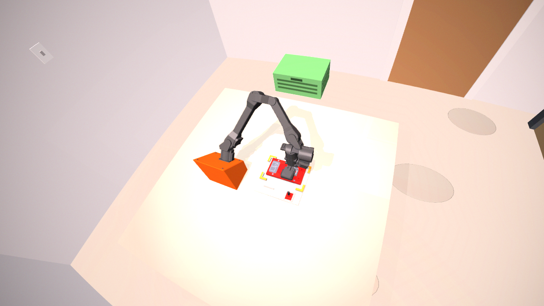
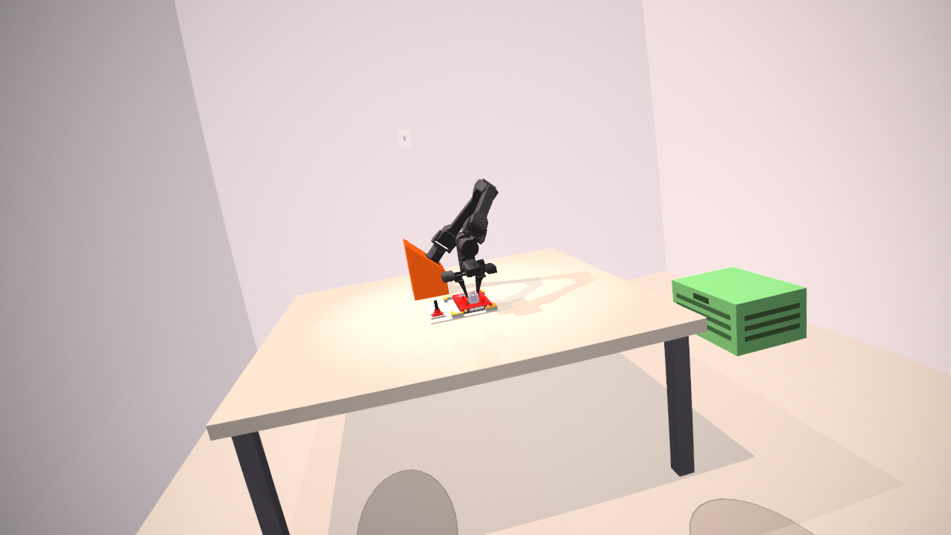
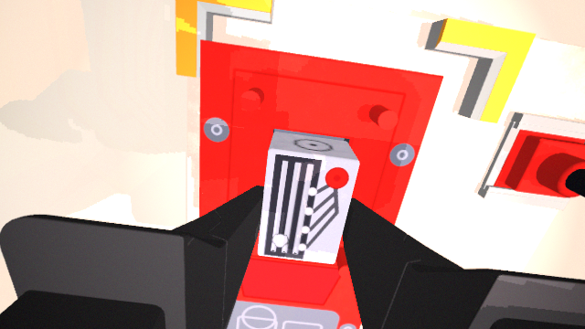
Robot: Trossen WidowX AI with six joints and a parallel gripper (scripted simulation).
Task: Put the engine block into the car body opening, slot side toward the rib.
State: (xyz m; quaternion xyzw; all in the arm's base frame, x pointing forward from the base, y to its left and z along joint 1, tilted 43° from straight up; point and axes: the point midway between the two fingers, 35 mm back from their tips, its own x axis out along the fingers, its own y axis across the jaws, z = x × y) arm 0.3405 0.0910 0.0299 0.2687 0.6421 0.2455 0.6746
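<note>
From the top view, the gripper [image 1: 292, 175] [image 2: 472, 296] [image 3: 303, 201] of a dark arm reaches down over the red car body [image 1: 275, 172] [image 2: 463, 304] [image 3: 393, 91], largely hiding the engine block [image 1: 296, 171] [image 2: 472, 299] [image 3: 299, 207]; a red piece with a black knob [image 1: 289, 195] [image 2: 436, 310] [image 3: 539, 164] lies at six o'clock from the gripper.

In the exterior view, two slim fingers pinch the pale block upright at the car body, the knobbed piece at about eight o'clock from it.

In the wrist view, the fingertips clasp the block's long sides at three and nine o'clock, a dark edge of the opening showing at its twelve o'clock end. Its seating depth cannot be told. The boxy block looks stiff and light, its smooth faces perhaps slippery; the flat long sides seem the best hold, low and level, sparing the printed top and its red button.
</note>
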